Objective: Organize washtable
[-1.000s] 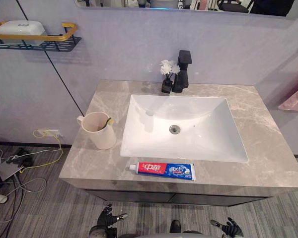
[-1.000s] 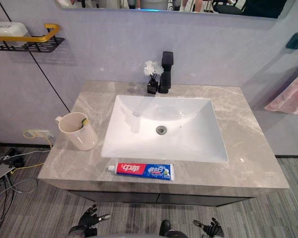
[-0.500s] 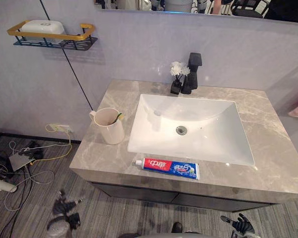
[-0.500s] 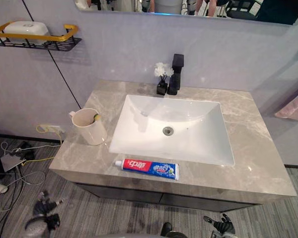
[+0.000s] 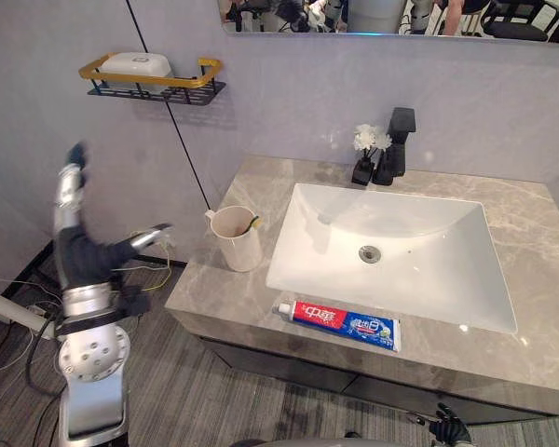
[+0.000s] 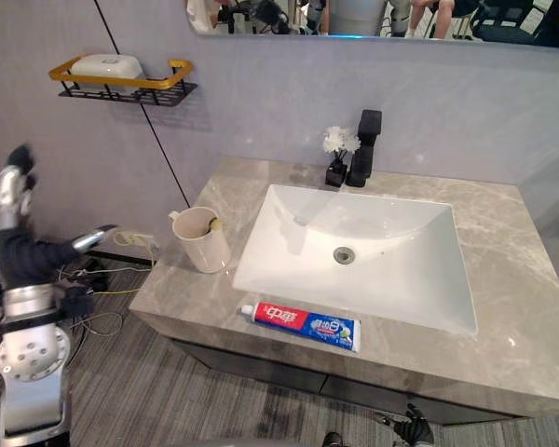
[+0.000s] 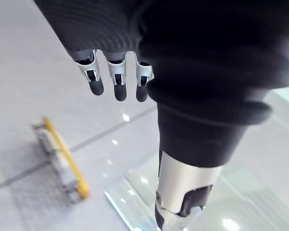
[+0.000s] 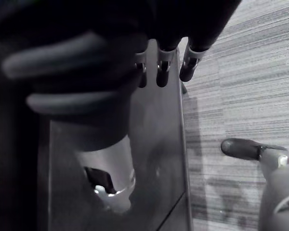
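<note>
Right along the front edge of the grey veined stone countertop (image 5: 531,307) lies one flat toothpaste tube (image 5: 340,323), red and blue with a white cap, just before the single white rectangular basin (image 5: 419,270). Near the left edge stands one cream cup (image 5: 239,239), smooth and tapered, with one toothbrush (image 5: 252,223) inside. At the back edge are one angular black faucet (image 5: 398,144) and one small black vase of white flowers (image 5: 364,158), side by side. One black wire shelf (image 5: 154,84) with a yellow rail holds one white soap box (image 5: 140,63). The left hand (image 5: 79,251) is upright beside the left edge, fingers straight, thumb spread. The right hand (image 5: 444,430) hangs low before the cabinet, fingers relaxed, empty.
</note>
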Motion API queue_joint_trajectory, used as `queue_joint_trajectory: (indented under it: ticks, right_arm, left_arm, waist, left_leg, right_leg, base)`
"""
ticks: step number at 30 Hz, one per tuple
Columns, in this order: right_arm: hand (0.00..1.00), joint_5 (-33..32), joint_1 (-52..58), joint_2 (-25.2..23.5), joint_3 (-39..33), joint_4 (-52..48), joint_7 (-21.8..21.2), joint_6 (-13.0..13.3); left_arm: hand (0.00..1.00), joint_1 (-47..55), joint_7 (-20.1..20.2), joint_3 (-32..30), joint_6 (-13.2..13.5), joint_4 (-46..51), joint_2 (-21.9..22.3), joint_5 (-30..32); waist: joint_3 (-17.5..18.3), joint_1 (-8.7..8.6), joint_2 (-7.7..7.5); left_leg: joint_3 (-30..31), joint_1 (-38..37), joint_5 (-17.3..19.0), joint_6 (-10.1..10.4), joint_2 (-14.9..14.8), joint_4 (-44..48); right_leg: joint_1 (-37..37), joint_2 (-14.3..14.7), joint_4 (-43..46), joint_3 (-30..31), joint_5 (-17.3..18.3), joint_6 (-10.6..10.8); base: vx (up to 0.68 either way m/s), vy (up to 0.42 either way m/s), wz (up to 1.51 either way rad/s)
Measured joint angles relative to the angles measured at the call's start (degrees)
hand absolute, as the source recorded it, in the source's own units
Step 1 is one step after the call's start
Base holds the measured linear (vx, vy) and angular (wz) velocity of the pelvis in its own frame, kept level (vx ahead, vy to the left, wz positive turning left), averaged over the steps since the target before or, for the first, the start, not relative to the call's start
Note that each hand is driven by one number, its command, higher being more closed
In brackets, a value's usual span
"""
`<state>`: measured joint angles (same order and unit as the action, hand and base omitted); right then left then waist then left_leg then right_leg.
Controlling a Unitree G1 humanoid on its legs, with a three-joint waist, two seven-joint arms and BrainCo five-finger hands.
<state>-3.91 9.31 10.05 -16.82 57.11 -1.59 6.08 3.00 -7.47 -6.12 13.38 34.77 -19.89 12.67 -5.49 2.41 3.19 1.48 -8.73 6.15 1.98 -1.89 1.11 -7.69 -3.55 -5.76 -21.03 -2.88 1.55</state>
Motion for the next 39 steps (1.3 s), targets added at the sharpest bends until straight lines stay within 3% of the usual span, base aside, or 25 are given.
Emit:
queue_joint_trajectory:
  ticks: [4, 8, 16, 25, 30, 39]
  right_arm:
    - [0.00, 0.0, 0.3, 0.2, 2.4, 0.1, -0.1, 0.0]
    - [0.00, 0.0, 0.4, 0.4, 4.5, 0.1, -0.3, 0.0]
    - [0.00, 0.0, 0.3, 0.4, 6.6, 0.1, -1.0, 0.0]
    - [0.00, 0.0, -0.2, 0.1, 8.4, -0.1, -1.0, 0.0]
    - [0.00, 0.0, -0.9, 0.1, 8.4, -0.2, -0.9, 0.0]
    - [0.00, 0.0, -1.3, 0.0, 8.4, -2.0, -0.9, 0.0]
  left_arm:
    - [0.00, -4.5, 3.9, 10.8, 2.2, 2.5, -2.8, 1.5]
    - [0.00, -7.0, 6.5, 16.6, 2.3, 2.1, -3.4, 1.6]
    - [0.00, -10.6, 11.4, 27.2, 2.1, -2.7, -3.3, 5.0]
    - [0.00, -10.6, 13.7, 32.8, 0.9, -12.1, -1.2, 12.5]
    - [0.00, -8.0, 13.7, 33.0, 0.6, -17.4, -1.0, 17.4]
    - [0.00, -5.1, 13.5, 33.1, 0.1, -24.4, 0.7, 24.0]
  waist:
    - [0.0, -0.48, -0.03]
    - [0.0, -1.57, -0.45]
    - [0.5, -1.70, -1.04]
    - [0.5, -1.72, -2.14]
    - [0.5, -3.07, -2.03]
    - [0.3, -3.80, -2.01]
  left_leg:
    - [-0.2, 0.0, 0.0, -0.1, -0.2, 0.1]
    - [-0.3, 0.0, 0.0, 0.0, -0.5, 0.0]
    - [-1.8, 0.3, -0.1, 0.1, -1.1, 0.0]
    - [-1.9, -0.1, -0.1, 0.1, -1.1, -0.3]
    - [-1.5, -0.2, -0.1, 0.1, -1.1, -0.5]
    - [-1.5, -1.3, -0.1, 0.1, -1.0, -1.2]
  right_leg:
    - [0.0, 0.2, 0.0, 0.5, -0.4, -0.1]
    - [0.1, 0.5, 0.0, 0.7, -0.9, -0.5]
    - [1.1, 1.2, 0.0, 2.1, -1.2, -0.9]
    - [1.0, 1.2, -0.1, 2.0, -1.2, -0.9]
    - [0.9, 1.2, -0.2, 1.6, -1.2, -0.9]
    - [0.0, 1.1, -0.3, 1.0, -1.1, -0.7]
  base:
    - [-0.08, 0.009, -0.06]
    - [-0.04, 0.010, -0.03]
    - [0.00, 0.013, -0.09]
    - [0.01, 0.031, 0.00]
    - [0.01, 0.034, 0.02]
    - [0.01, 0.036, 0.01]
